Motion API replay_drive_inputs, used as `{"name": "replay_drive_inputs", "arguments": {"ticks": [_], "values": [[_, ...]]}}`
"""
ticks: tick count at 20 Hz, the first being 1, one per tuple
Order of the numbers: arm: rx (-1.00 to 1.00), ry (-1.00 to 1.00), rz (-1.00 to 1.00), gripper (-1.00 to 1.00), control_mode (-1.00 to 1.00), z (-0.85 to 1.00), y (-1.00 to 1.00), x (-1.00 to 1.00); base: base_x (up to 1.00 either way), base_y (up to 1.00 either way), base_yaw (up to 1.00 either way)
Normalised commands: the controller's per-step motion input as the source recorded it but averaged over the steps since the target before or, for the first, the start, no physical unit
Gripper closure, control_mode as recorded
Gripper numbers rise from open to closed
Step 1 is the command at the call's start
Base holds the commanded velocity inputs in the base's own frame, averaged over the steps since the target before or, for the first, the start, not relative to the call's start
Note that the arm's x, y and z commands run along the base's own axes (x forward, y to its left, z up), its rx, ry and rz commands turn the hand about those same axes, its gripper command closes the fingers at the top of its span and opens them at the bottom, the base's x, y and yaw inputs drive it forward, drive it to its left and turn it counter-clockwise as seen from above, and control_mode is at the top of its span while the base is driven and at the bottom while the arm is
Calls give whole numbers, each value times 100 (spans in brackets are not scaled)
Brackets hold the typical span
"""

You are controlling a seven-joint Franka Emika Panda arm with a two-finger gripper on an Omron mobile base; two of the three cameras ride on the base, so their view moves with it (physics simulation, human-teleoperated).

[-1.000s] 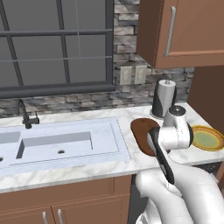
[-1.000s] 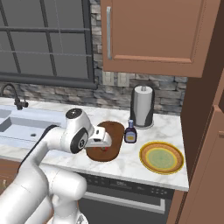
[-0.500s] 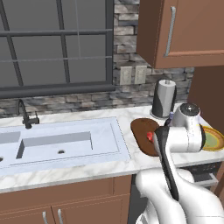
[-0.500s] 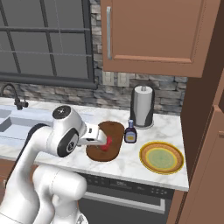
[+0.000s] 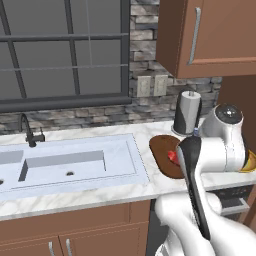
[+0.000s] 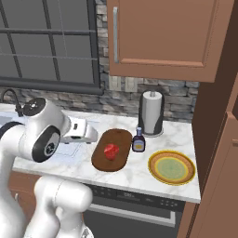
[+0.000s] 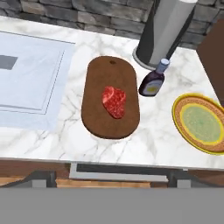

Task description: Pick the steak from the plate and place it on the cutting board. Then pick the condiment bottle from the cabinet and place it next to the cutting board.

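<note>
Red steak [image 5: 172,157] noted on cutting board [image 5: 162,150] in left base view; in right base view, condiment bottle [image 6: 138,141] stood just beside board, plate [image 6: 171,167] bare; in hand view, fingers recorded spread wide, holding nothing.

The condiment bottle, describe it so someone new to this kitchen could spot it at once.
Start at the grey paper towel roll by the stone wall. Just in front stands the small condiment bottle, right beside the dark brown oval cutting board. Its blue cap, purplish-brown contents and pale label set it apart.
</note>
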Motion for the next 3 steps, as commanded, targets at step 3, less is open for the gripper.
{"name": "replay_drive_inputs", "arguments": {"ticks": [3], "values": [[-10, -13, 1, -100, -100, 37, 56, -66, 0, 0, 0]]}}
